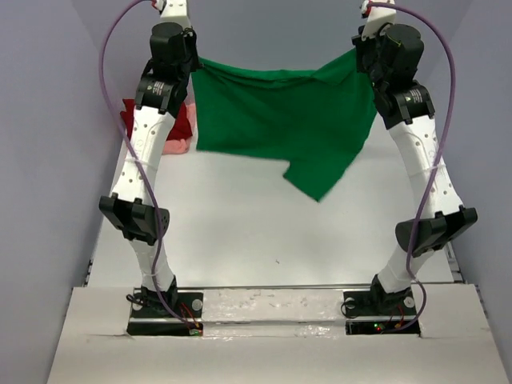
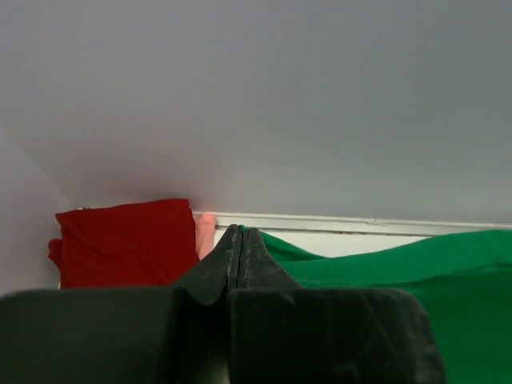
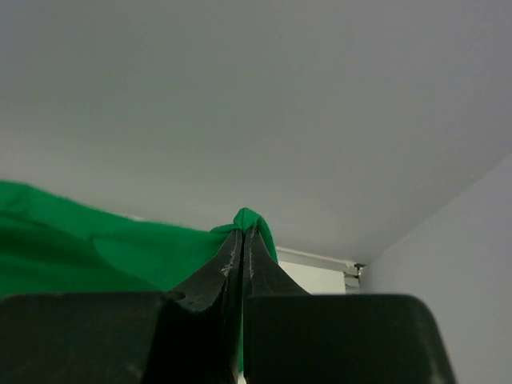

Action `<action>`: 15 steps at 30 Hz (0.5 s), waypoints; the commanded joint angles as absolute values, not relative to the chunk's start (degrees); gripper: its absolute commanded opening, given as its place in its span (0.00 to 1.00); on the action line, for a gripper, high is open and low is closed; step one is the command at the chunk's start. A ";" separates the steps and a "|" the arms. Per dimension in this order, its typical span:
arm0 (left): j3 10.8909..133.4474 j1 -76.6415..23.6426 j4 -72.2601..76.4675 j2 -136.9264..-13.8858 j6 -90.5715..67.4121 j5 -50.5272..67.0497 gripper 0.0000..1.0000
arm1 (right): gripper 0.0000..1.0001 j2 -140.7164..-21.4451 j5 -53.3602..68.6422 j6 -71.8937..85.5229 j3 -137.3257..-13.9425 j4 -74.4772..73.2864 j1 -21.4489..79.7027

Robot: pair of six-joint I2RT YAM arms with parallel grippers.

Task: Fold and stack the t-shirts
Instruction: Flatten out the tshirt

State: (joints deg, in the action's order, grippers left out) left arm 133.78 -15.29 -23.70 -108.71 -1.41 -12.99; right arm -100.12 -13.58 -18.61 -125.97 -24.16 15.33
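Note:
A bright green t-shirt (image 1: 280,120) hangs spread in the air between both arms, one sleeve drooping toward the table. My left gripper (image 2: 242,232) is shut on its left upper corner, the green cloth (image 2: 400,264) running off to the right. My right gripper (image 3: 243,230) is shut on the right upper corner, a green fold (image 3: 250,216) bunched over the tips. In the far left corner a dark red t-shirt (image 1: 132,116) lies folded on a salmon pink t-shirt (image 1: 176,146). The left wrist view shows the red t-shirt (image 2: 128,240) and a pink edge (image 2: 206,234).
The white table (image 1: 240,232) lies under the hanging shirt. Grey walls close in the back and both sides. A white strip (image 2: 360,224) runs along the table's far edge. Purple cables loop from both arms.

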 commanded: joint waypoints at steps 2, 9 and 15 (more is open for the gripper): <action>127.64 -15.47 -16.35 -90.02 -1.14 -13.09 0.00 | 0.00 -84.57 -10.72 -15.56 -116.48 -18.11 16.00; 110.93 -24.16 -18.26 -69.37 -1.14 -21.79 0.00 | 0.00 -65.07 -25.99 -20.66 -103.63 -19.49 32.67; 106.71 -26.63 -23.37 -59.95 -3.51 -23.20 0.00 | 0.00 -54.15 -29.53 -19.87 -98.71 -22.67 35.16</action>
